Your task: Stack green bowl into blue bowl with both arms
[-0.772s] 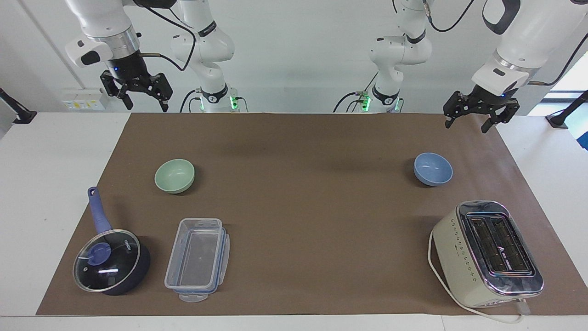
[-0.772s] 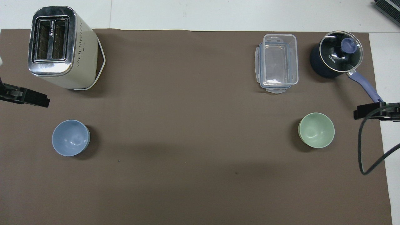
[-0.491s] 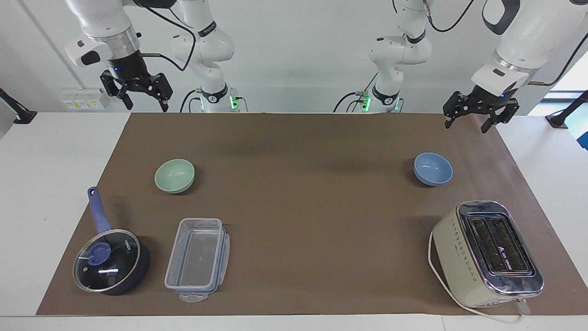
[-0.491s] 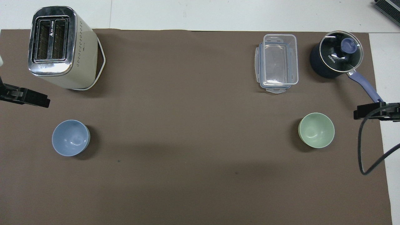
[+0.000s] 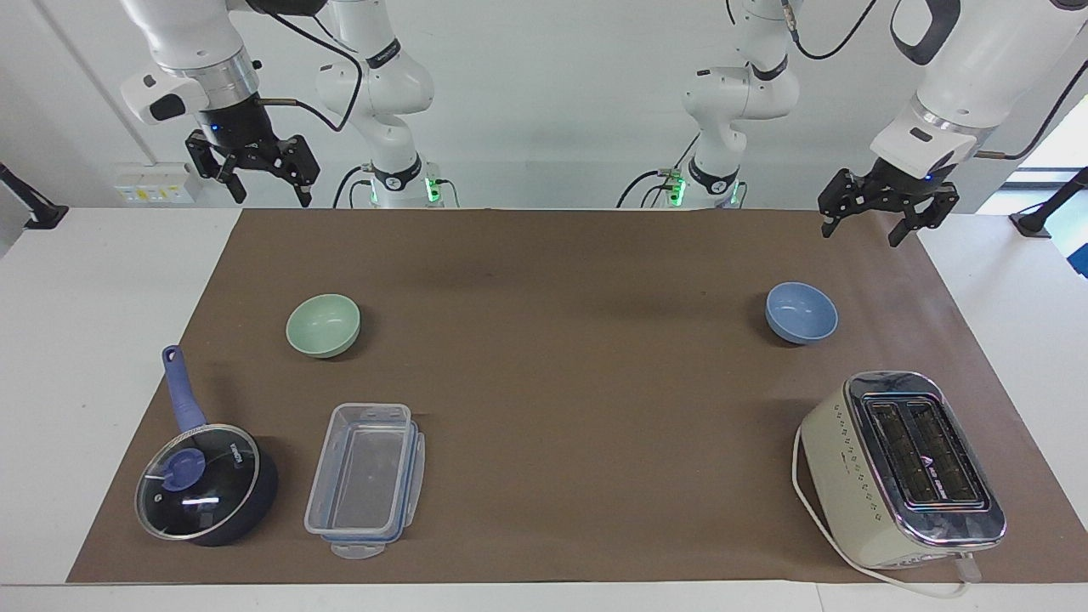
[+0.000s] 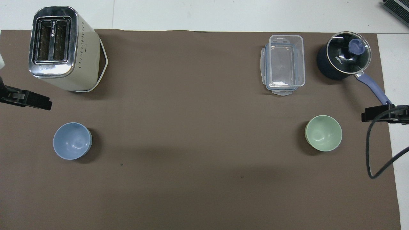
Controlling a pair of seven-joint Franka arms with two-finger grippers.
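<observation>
A: Entry. Green bowl (image 5: 323, 325) sits upright on the brown mat (image 5: 561, 374), toward the right arm's end of the table, nearer to the robots than the clear food box (image 5: 367, 478) and the lidded saucepan (image 5: 206, 483). Blue bowl (image 5: 801, 312) sits upright toward the left arm's end, nearer to the robots than the toaster (image 5: 903, 467). The two bowls are well apart, each empty.

B: Grippers?

A: Right gripper (image 5: 263, 178) hangs high over the mat's edge at the robots' end, fingers spread wide, nothing between them. Left gripper (image 5: 875, 214) hangs over the mat's corner at its own end, fingers also spread wide and empty. Neither touches a bowl.

B: Reading of the layout?

A: Each bowl lies on the side of the arm that can reach it most easily; that probably explains the call for both arms. My judgement: the task has not started, no grasp made.

B: Next step?

A: Likely the right arm descends on the green bowl's rim and pinches it; a rim grasp looks the only workable hold on a round matte bowl. Risk: bowl tips or slides on the mat if the fingers land off the rim.
</observation>
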